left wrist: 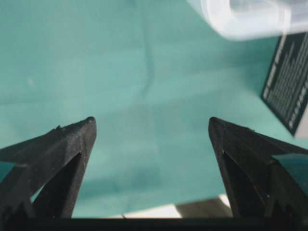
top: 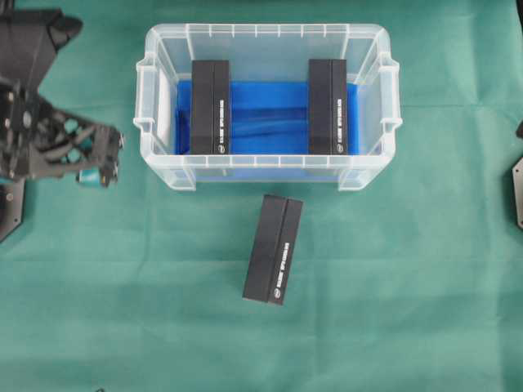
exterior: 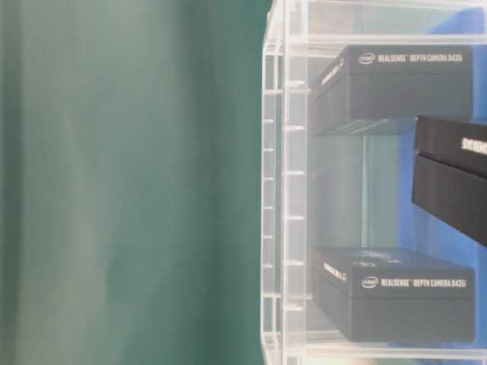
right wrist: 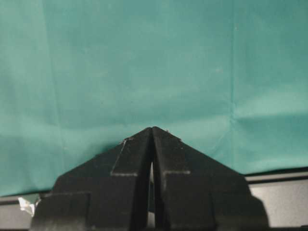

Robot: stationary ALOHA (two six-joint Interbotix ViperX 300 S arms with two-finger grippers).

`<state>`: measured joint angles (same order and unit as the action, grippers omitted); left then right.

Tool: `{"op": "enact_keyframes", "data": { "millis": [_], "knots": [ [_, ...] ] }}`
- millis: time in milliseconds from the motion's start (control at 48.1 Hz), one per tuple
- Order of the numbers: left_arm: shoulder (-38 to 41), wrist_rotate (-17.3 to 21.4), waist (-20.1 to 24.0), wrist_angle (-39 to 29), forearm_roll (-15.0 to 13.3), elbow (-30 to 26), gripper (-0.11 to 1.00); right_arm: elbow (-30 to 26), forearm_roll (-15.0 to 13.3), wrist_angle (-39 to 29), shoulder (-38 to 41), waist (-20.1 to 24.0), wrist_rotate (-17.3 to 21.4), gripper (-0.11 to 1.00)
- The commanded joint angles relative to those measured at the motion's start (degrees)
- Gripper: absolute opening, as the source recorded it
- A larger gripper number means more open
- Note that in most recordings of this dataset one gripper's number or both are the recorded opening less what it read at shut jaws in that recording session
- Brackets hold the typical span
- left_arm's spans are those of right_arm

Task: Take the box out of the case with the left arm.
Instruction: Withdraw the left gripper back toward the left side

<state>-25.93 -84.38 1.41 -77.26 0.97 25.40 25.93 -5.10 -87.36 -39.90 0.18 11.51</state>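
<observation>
Clear plastic case (top: 265,39), ribbed under the rim with moulded side handles and a glossy blue liner in the bottom, sits on wrinkly green cloth (top: 409,286). Two matte black cardboard boxes are inside it, one at the left end (top: 210,107) and one at the right end (top: 328,106), both long flat rectangles with white print down the side. A third box (top: 273,249) of the same kind lies out on the cloth just in front of the case, a bit skewed. My left claw (left wrist: 151,126) is hanging over bare cloth off to the left of the case, fingers spread wide, nothing between them. My right claw (right wrist: 152,129) has its pointed tips pressed together, empty, over plain cloth too.
</observation>
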Motion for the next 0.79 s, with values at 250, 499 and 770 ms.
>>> {"op": "enact_keyframes", "data": {
  "millis": [250, 499, 770],
  "knots": [
    [-0.62, 12.74, 13.62, -2.29, 0.18, -1.32, 0.94, -0.53, -0.09, -0.09, 0.0, 0.09, 0.18, 0.0],
    [-0.62, 16.96, 18.37, -2.29, 0.18, -1.41, 0.94, -0.53, -0.09, -0.09, 0.0, 0.09, 0.26, 0.0],
    [-0.62, 17.05, 18.72, -2.29, -0.09, -1.41, 0.94, -0.62, -0.09, -0.09, 0.0, 0.09, 0.26, 0.0]
  ]
}}
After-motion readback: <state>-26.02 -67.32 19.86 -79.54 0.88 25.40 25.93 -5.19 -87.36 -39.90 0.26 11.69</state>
